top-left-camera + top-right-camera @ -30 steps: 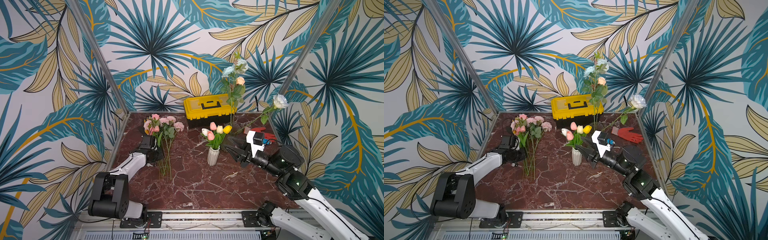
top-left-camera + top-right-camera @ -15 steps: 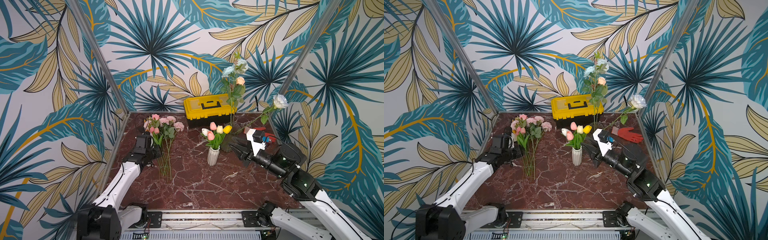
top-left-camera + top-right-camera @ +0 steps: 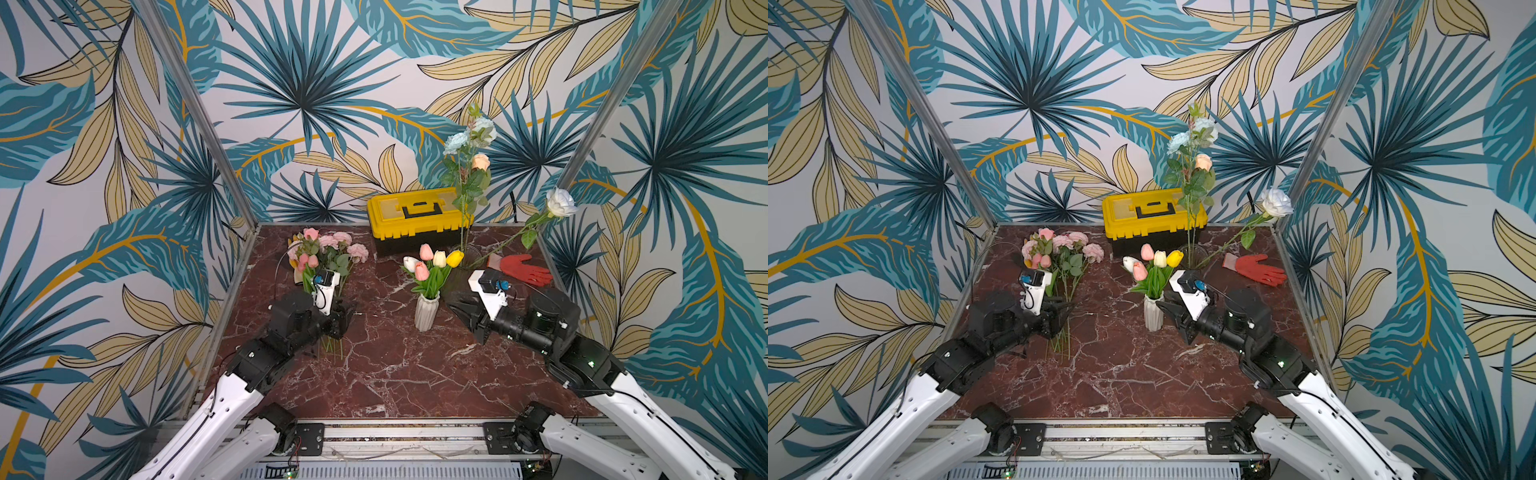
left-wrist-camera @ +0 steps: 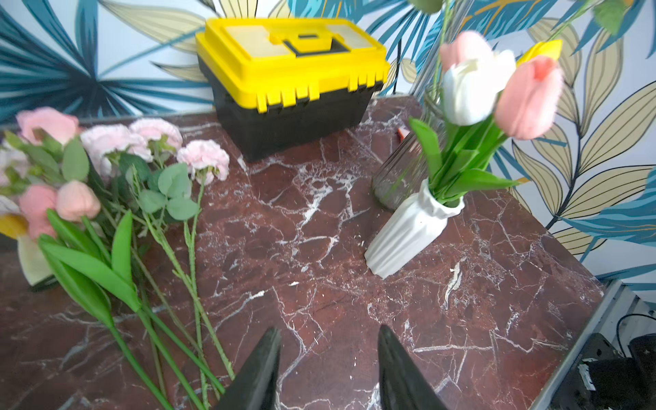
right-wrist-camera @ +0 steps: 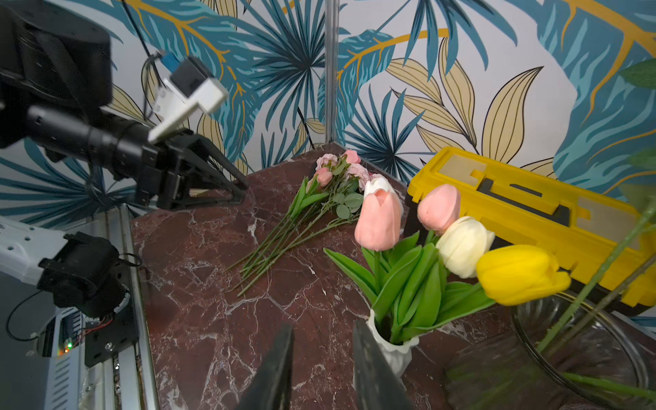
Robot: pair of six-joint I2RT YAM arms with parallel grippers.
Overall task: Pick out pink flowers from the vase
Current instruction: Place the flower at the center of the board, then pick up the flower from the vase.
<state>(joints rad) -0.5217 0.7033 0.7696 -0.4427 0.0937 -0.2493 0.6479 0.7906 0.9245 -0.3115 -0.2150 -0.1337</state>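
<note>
Two pink tulips stand in the white vase near the middle of the tabletop. The other pink flowers lie in a bunch at the left rear, with their stems toward the front. The two tulips share the narrow neck with a white tulip, a cream tulip and a yellow tulip. Stems and leaves are packed tight there, so a grip closing low down may well take a neighbour's stem or a leaf along with the pink one. The vase looks slim and light. A pull that goes sideways rather than straight up, or stems that bind in the neck, could lift it or tip it over. The right fingers are a little apart with nothing between them, just beside the vase's rim, so a small misaim would strike the rim instead of reaching a stem. Close behind stands a glass vase holding tall roses that lean outward, and the right arm could brush them if it swings wide. The left fingers are apart and empty, hovering over the stem ends of the laid bunch, where a low sweep could scatter what is already sorted.
</note>
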